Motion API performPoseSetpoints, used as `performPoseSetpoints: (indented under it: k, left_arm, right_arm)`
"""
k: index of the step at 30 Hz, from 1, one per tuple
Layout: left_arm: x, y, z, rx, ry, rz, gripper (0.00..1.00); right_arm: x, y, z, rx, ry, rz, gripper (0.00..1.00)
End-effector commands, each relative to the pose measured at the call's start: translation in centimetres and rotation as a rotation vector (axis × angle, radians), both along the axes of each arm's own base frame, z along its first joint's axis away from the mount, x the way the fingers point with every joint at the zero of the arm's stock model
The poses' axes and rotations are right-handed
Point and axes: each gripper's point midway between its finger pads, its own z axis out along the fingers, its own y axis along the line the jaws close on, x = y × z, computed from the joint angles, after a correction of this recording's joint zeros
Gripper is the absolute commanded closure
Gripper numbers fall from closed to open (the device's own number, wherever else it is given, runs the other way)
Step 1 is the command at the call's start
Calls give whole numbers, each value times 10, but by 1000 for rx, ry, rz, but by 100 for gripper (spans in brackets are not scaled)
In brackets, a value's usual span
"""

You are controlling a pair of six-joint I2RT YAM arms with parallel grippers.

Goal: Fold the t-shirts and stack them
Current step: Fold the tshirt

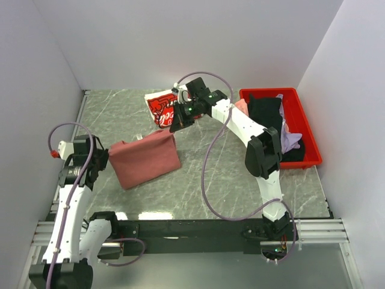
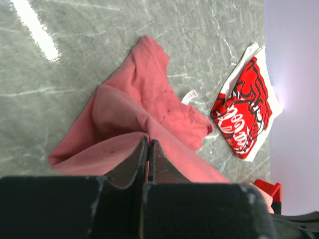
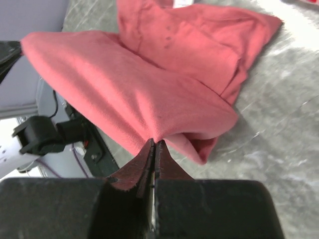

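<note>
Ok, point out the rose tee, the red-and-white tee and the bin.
rose tee [image 1: 144, 159], top view, middle of the cloth.
red-and-white tee [image 2: 243, 122], left wrist view, on the white script logo.
bin [image 1: 304, 164], top view, near wall.

The grey marbled table [image 1: 240, 180] bears a dusty-rose t-shirt [image 1: 144, 159], a red-and-white t-shirt [image 1: 158, 108] and a red bin [image 1: 264, 91].

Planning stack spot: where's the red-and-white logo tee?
Top view: red-and-white logo tee lies far centre, just beyond the right gripper and dusty-rose tee, left of the red bin.
</note>
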Motion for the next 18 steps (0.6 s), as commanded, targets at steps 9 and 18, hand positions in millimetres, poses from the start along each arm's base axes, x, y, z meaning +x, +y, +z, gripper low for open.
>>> performPoseSetpoints:
  k: [9, 18]
  left_arm:
    - [48, 20, 0, 85, -60, 47, 99]
    - [66, 32, -13, 121, -22, 65, 99]
  right_arm:
    - [61, 16, 1, 86, -137, -102, 100]
    - [74, 22, -15, 102, -125, -149, 100]
